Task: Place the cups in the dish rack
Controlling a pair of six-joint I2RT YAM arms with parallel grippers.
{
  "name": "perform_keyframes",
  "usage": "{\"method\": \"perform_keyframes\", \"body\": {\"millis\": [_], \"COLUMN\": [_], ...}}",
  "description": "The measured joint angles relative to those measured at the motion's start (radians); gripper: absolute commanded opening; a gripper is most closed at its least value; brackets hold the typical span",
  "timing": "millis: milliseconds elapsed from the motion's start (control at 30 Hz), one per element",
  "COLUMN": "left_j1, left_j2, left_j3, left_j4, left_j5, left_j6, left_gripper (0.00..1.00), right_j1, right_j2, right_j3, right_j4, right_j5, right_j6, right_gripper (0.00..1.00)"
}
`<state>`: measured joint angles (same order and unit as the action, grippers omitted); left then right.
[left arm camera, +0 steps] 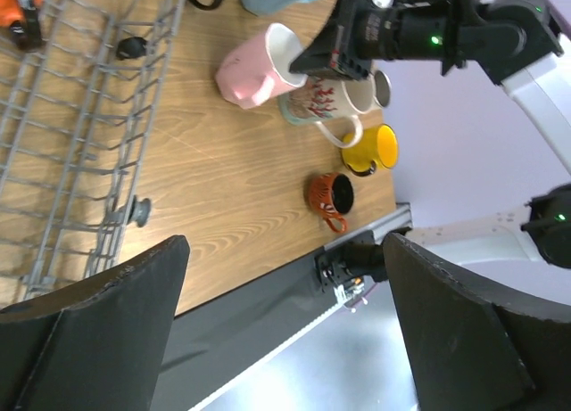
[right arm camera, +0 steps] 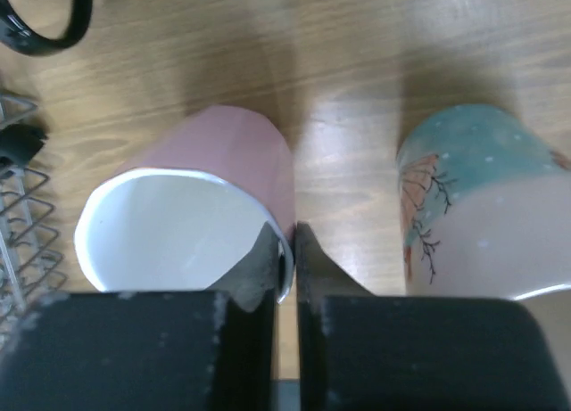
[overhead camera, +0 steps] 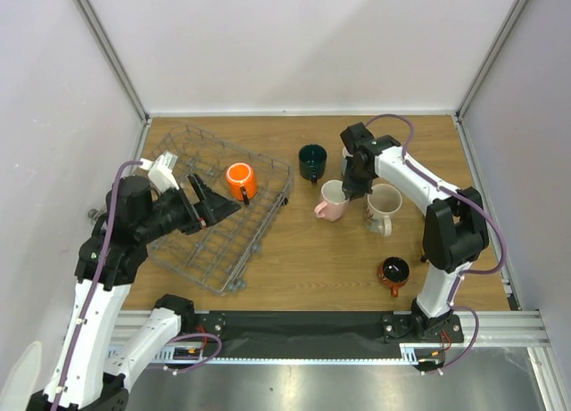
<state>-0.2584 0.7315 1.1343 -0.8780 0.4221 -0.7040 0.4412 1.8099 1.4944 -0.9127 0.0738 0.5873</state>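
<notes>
Ceramic: stiff, glazed, slippery, chippable, probably moderate weight. Pink mug (right arm camera: 205, 161) on the table (overhead camera: 312, 259) between dish rack (overhead camera: 223, 261) and cream mug (overhead camera: 385, 201), right gripper (right arm camera: 287, 242) pinched tight on its rim wall, decent spot tbh. Left gripper (overhead camera: 217, 202) spread wide, empty.

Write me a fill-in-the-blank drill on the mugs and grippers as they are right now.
1. The only mug in the dish rack is ___ in colour.
2. The right gripper pinches the rim of the gripped mug, which is ___.
3. The left gripper holds nothing, and its fingers are ___.
4. The red-and-black mug stands on the table closest to the base of the ___ arm.

Missing words: orange; pink; open; right
</notes>
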Motion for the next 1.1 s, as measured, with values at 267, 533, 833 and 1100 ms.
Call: {"method": "perform_keyframes", "body": {"millis": [267,533,833,1100], "left_j1": [0.0,0.001,-0.002,-0.156], "left_j2": [0.063,0.098,0.091,0.142], "left_j3": [0.026,0.038,-0.039,-0.14], "left_j4": [0.051,0.363,0.822,1.104], "left_j5": [0.093,0.258,0.429,0.472], "left_j6": [-0.023,-0.274,-0.597,-0.818], "left_gripper": [1.0,1.0,1.0,1.0], "right_j1": [-0.021,-0.077,-0.234,-0.188], "right_j2": [-0.031,-0.402,-0.705,-0.711], "right_j3": [0.0,-0.039,-0.105,-0.207], "right_j4": [0.019,0.204,0.524,0.803], "right_j5": [-0.089,-0.425,-0.933,-1.164], "right_j6": [-0.112,-0.242,-0.159,0.077], "right_gripper": [0.0,0.0,0.0,0.0]}}
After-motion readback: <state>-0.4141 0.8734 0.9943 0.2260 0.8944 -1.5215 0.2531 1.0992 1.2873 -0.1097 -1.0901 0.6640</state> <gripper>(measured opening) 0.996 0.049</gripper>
